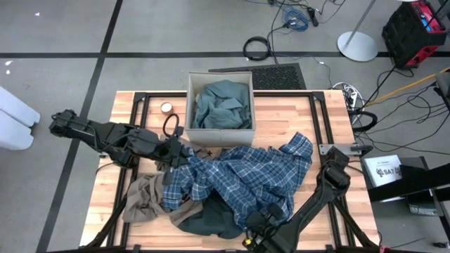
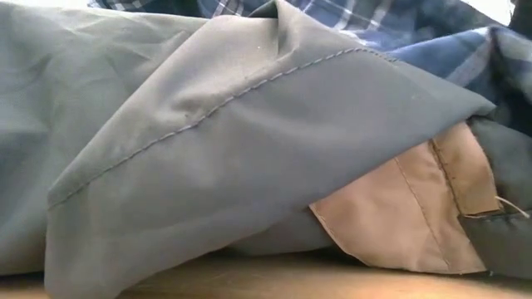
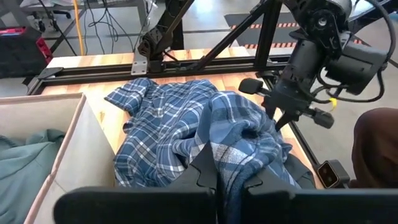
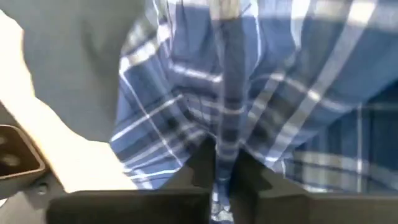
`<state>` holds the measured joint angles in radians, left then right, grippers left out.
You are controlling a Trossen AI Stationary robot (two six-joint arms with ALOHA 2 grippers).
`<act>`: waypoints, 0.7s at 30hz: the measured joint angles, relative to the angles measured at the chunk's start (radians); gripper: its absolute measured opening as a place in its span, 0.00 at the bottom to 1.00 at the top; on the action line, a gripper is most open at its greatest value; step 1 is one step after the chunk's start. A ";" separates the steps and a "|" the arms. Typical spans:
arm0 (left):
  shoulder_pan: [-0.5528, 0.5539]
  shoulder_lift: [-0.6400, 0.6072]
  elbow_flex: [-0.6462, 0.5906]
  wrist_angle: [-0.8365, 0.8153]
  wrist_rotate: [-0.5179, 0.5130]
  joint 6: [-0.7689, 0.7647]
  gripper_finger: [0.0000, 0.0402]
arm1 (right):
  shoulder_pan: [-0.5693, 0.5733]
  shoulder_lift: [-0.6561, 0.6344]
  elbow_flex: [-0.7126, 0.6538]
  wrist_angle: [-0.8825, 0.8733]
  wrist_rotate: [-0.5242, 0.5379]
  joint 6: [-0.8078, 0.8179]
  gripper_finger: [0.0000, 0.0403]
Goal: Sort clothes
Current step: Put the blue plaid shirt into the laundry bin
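A blue plaid shirt (image 1: pixel 242 176) lies spread across the middle of the table, over a dark slate garment (image 1: pixel 211 219) and a tan-brown one (image 1: pixel 144 198) at the near left. A teal-grey shirt (image 1: pixel 223 102) lies in the beige fabric box (image 1: pixel 191 98) at the far edge. My left gripper (image 1: pixel 177 153) is shut on the plaid shirt's left end. My right gripper (image 1: pixel 261 223) is at the shirt's near edge, shut on it. The low view shows grey cloth, tan cloth and some blue plaid cloth up close. My left gripper pinches a bunched fold of the plaid shirt's left end (image 3: pixel 225 163) between its two fingers, coming from the table's left and slanting a little down. The cloth rises to the fingers and drapes away onto the table. My right gripper pinches a raised ridge of plaid cloth (image 4: pixel 225 134) near the shirt's near edge between its two fingers (image 4: pixel 200 163), coming steeply from above. How many layers it has, I cannot tell. The rest of the shirt lies on the pile.
A small roll of tape (image 1: pixel 166 107) lies left of the box. Black frame rails (image 1: pixel 140 105) run along the table's sides. Bare wood (image 1: pixel 320 211) shows at the near right, beside my right arm.
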<state>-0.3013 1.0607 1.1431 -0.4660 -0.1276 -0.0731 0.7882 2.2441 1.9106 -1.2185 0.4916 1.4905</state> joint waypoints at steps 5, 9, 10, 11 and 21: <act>0.000 0.007 0.000 0.001 0.001 -0.001 0.02 | -0.004 -0.054 0.000 -0.008 0.005 -0.046 0.00; 0.000 0.007 0.000 0.042 0.053 -0.035 0.02 | 0.003 -0.139 0.059 -0.084 0.038 -0.090 0.00; 0.000 0.007 0.000 0.076 0.087 -0.045 0.02 | 0.007 -0.163 0.082 -0.118 0.058 -0.097 0.00; 0.000 0.007 0.000 0.118 0.131 -0.049 0.02 | 0.013 -0.186 0.108 -0.153 0.083 -0.112 0.00; -0.043 -0.006 0.000 0.646 0.435 -0.078 0.02 | 0.133 -0.392 0.412 -0.140 0.550 -0.576 0.00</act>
<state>-0.3444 1.0545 1.1431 0.1798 0.3079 -0.1509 0.9211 1.8520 2.3223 -1.3582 1.0419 0.9143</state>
